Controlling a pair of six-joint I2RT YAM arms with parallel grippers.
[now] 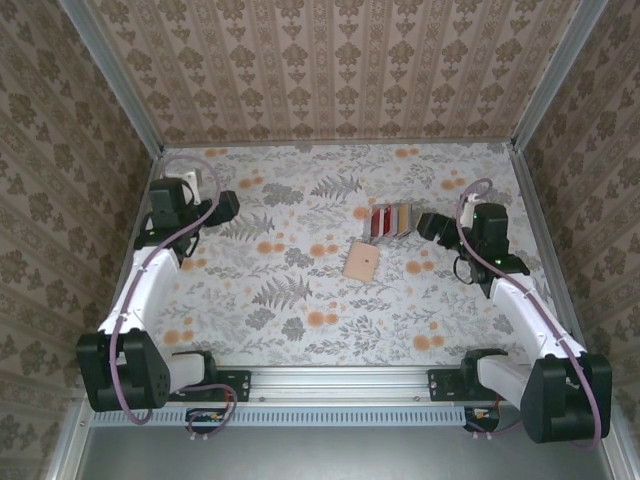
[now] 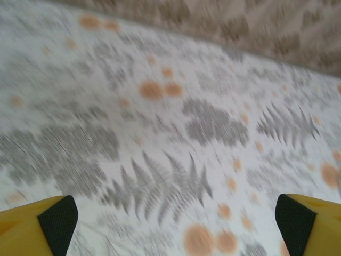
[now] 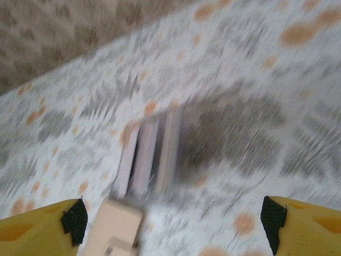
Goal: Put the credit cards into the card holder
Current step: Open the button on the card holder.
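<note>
While the credit cards [image 1: 389, 220] stand untouched in a short row in a clear rack on the floral table [image 1: 300, 330], the right gripper [image 1: 432, 225] is seen just beside them, its jaws spread wide and nothing caught between. In the blurred right wrist view the cards are found straight ahead of the fingers, and the card holder [image 1: 360, 261] is found nearer, close to the fingertip at the left of that view. The holder is laid flat and closed, pinkish-tan side up, just beside the near end of the row; whether the two touch cannot be told. The cards appear to have been set upright in the rack so that each edge is left exposed for a pinch, and the holder kept close so that the carry is short. The left gripper [image 1: 228, 207] is held well apart from both, its jaws fully spread over bare table, probably kept clear until the holder must be steadied or opened. No card is judged to have been stowed yet.
</note>
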